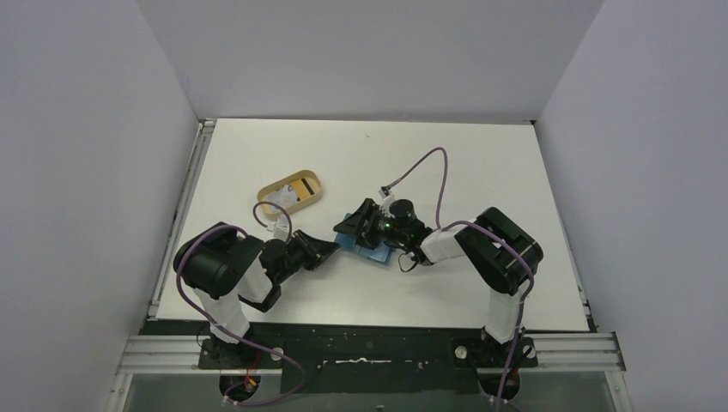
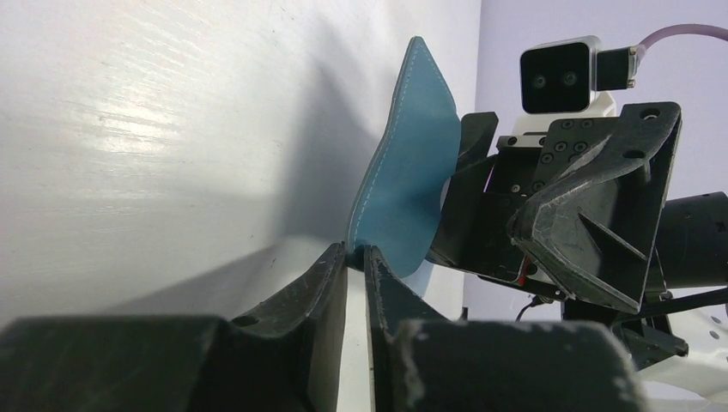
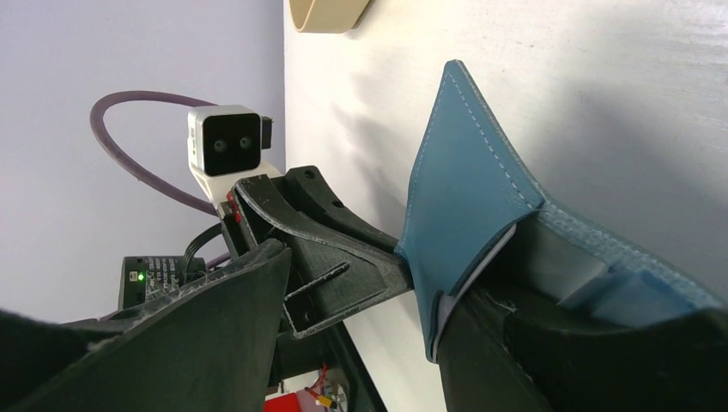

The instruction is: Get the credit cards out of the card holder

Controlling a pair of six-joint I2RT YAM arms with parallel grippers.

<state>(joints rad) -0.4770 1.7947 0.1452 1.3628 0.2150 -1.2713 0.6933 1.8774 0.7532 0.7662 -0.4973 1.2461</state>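
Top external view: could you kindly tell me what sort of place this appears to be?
Probably a robotics lab test cell: plain pale walls box in a white table, and two arms, handling a teal card holder, are bolted by an aluminium rail frame.

matt stitched leather-like card holder (image 3: pixel 468 189), smooth white table (image 1: pixel 429 163)

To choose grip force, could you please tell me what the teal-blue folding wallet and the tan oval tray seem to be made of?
Teal-blue folding wallet: matte leather or faux leather, judging by pale edge stitching and the curving flap. Tan oval tray: smooth, even wall, perhaps plastic or wood.
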